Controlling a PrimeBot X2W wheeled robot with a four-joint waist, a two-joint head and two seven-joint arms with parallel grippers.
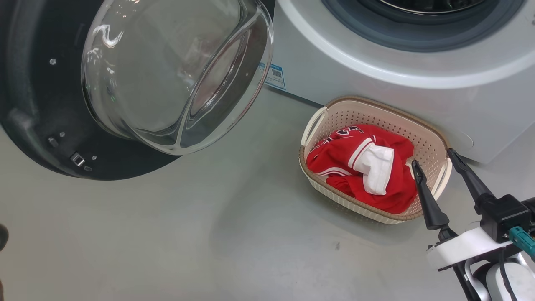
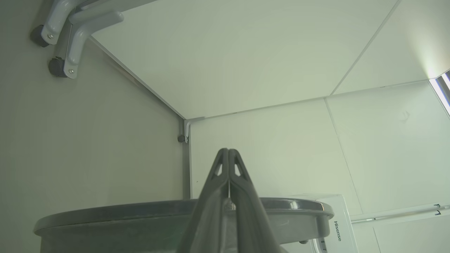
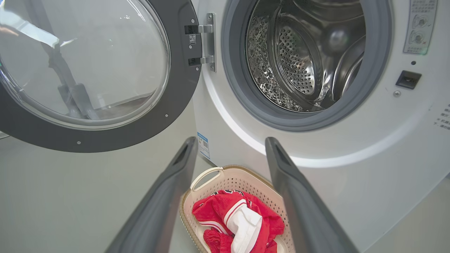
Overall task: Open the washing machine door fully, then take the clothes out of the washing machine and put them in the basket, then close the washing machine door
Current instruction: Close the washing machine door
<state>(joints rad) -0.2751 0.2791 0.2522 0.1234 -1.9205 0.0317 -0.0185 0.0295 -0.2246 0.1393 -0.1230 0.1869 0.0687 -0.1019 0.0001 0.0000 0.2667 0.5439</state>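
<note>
**Clothes in the basket, door hanging wide**

The right gripper (image 1: 432,158) has its fingers spread wide, nothing between them. Just under and ahead of its tips sits the basket (image 1: 363,102), with the red-and-white clothes (image 1: 359,167) heaped inside. Beyond the fingers stands the washing machine (image 1: 334,62), steel drum (image 3: 299,52) gaping. Off to this gripper's left, the washing machine door (image 1: 42,104) is swung open. The left gripper (image 2: 228,151) is pinched tight on nothing, the door's curved rim just behind its fingers

Black right claw (image 1: 433,157), white wrist (image 1: 464,246), teal plug (image 1: 522,239)
</note>
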